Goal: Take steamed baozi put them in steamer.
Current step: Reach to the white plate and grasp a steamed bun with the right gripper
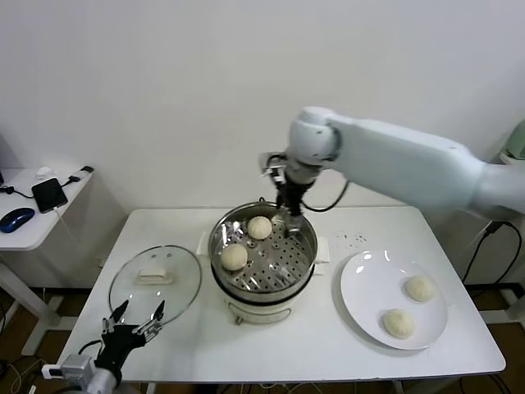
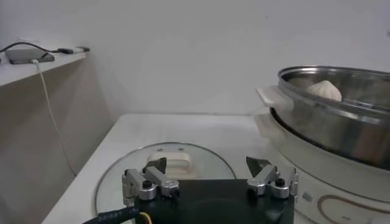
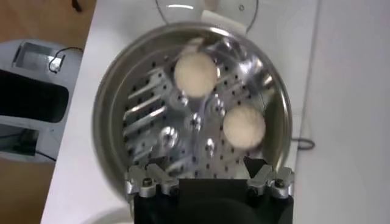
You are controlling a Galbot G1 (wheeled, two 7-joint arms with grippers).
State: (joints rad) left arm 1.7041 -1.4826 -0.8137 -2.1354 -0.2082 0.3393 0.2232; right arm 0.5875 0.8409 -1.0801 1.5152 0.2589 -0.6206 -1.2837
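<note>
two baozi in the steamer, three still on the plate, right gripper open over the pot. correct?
Not quite: the plate holds two baozi, not three, as the head view shows. The rest stands: two baozi sit in the steamer, and the right gripper is open above it.
</note>
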